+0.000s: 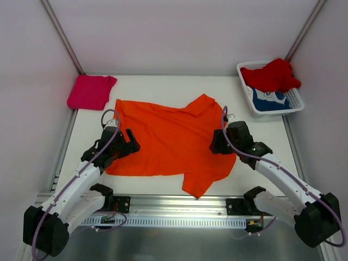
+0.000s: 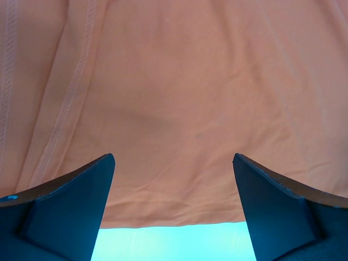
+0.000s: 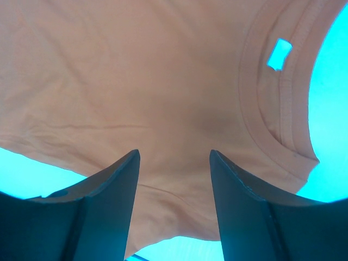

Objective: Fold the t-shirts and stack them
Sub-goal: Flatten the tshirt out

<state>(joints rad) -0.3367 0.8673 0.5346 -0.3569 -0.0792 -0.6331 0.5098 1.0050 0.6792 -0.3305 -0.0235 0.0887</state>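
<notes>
Bright orange cloth t-shirt (image 1: pixel 168 141) lies lengthwise across frame centre | left claw (image 1: pixel 130 142) at hem, right claw (image 1: pixel 216 142) at collar | both spread apart, holding nothing

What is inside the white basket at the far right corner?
A red t-shirt lies bunched on top of a blue t-shirt with white print in the basket. Part of the blue one is covered; anything beneath cannot be seen.

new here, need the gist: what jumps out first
A bright orange t-shirt sprawls rumpled mid-table, the left end effector and right end effector open at its sides. A folded magenta t-shirt lies back left; a white basket back right holds a red shirt and blue shirt.
</notes>
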